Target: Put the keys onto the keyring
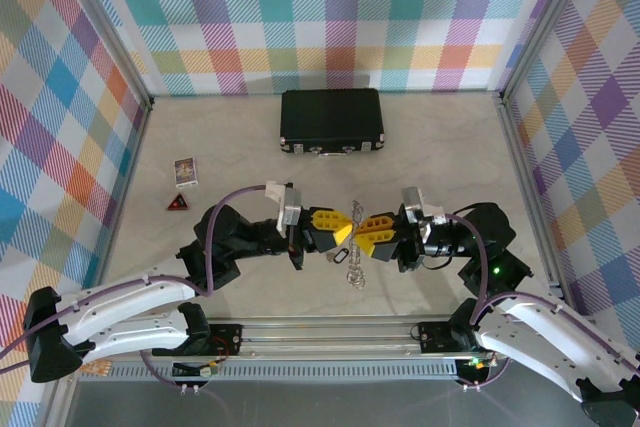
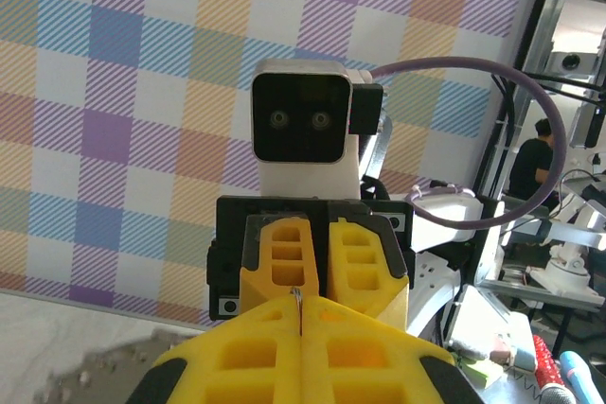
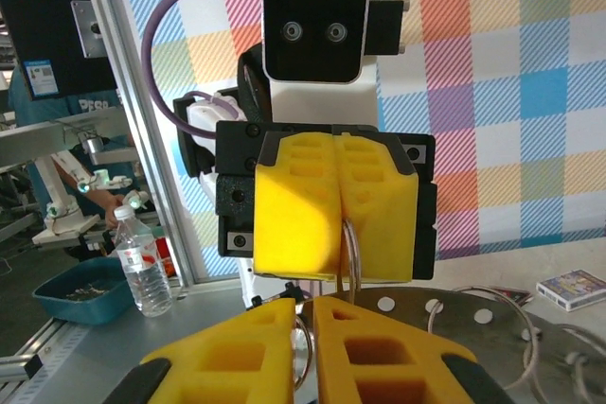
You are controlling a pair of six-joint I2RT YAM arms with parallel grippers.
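At centre frame from above, left gripper [image 1: 343,234] and right gripper [image 1: 359,228], both pressed together, pinch the thin, stiff keyring [image 2: 296,298] between them, while the keys [image 1: 355,265] dangle beside a light, floppy chain, likely best gripped at one key's head.

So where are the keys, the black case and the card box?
keys [image 1: 355,267], top view, beside the dangling chain.
black case [image 1: 331,119], top view, centre of its lid.
card box [image 1: 185,170], top view, its printed face.
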